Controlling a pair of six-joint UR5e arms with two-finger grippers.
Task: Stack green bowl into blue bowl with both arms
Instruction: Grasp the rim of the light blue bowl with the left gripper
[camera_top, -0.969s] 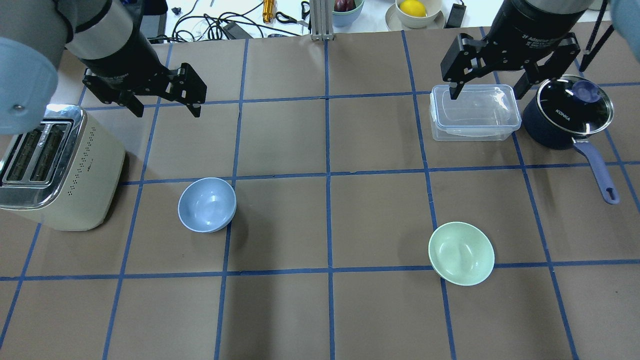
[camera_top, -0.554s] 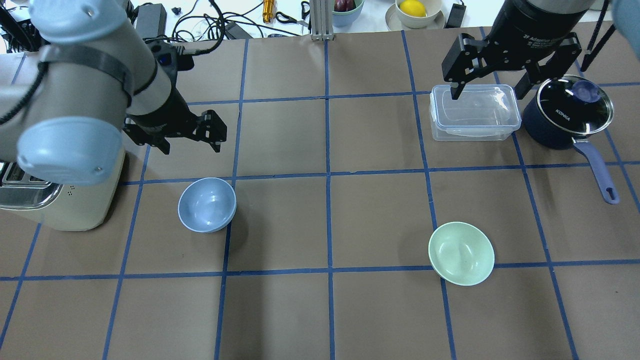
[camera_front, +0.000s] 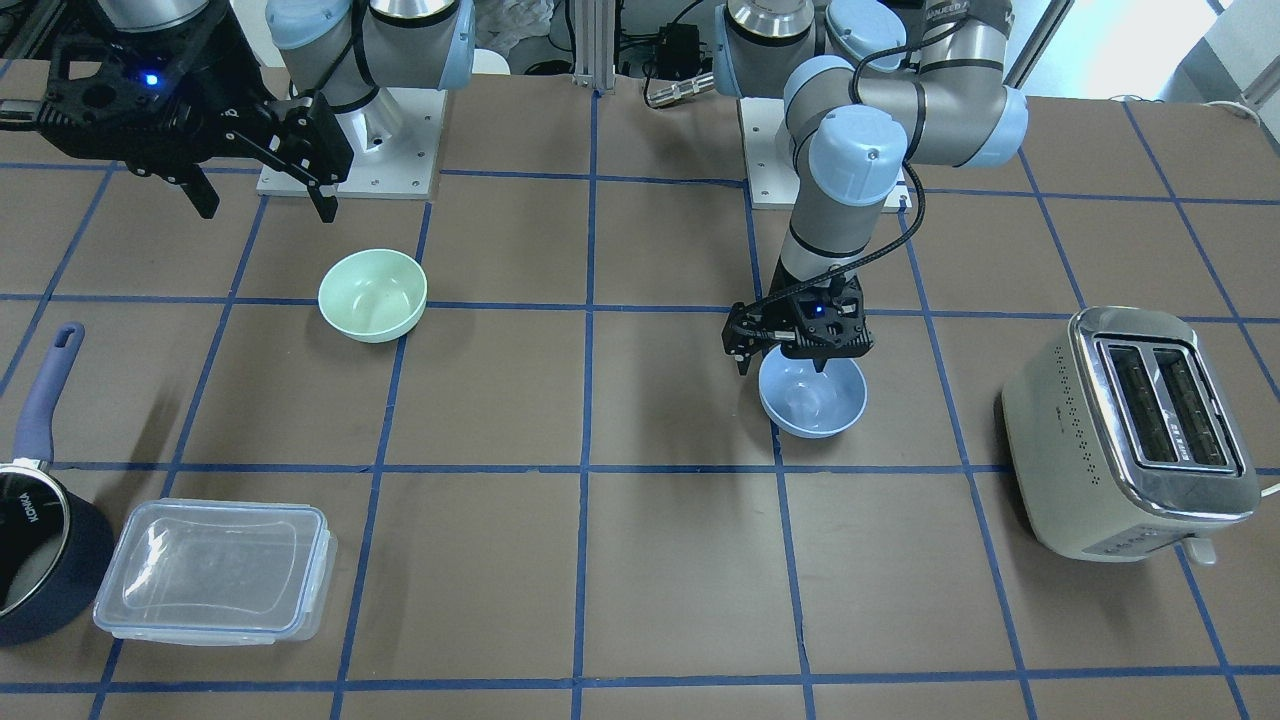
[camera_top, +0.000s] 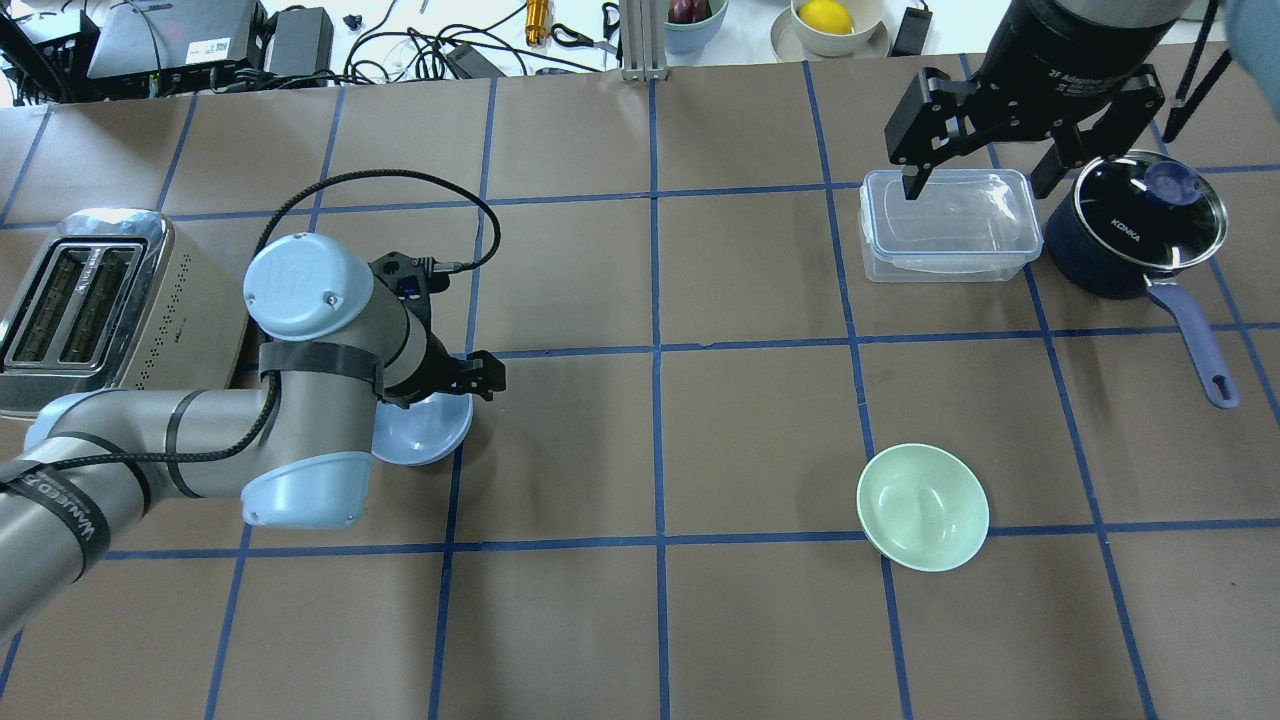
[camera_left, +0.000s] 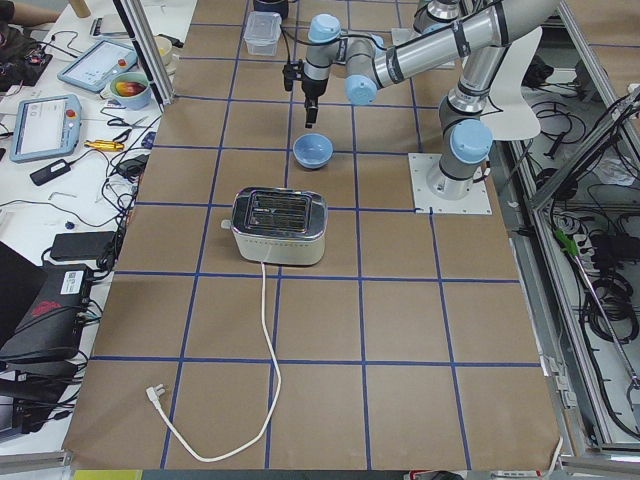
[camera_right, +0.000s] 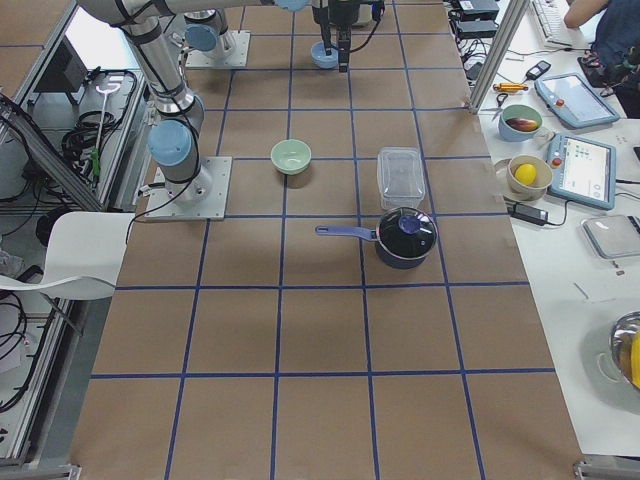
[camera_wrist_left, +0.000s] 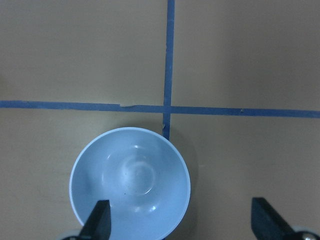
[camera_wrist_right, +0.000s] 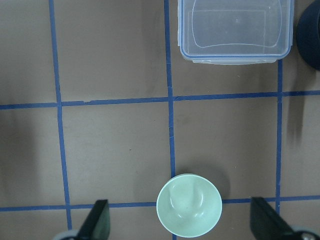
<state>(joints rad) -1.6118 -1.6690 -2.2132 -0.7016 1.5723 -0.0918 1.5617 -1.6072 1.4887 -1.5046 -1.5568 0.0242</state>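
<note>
Left gripper (camera_front: 782, 366) now down over blue bowl (camera_front: 814, 405), spread apart; right gripper (camera_top: 975, 188) unmoved, also apart

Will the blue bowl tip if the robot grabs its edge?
Probably stiff: the blue bowl looks like smooth hard plastic. It likely weighs little and narrows toward its base, so a rim pinch by the left gripper might tilt it.
</note>
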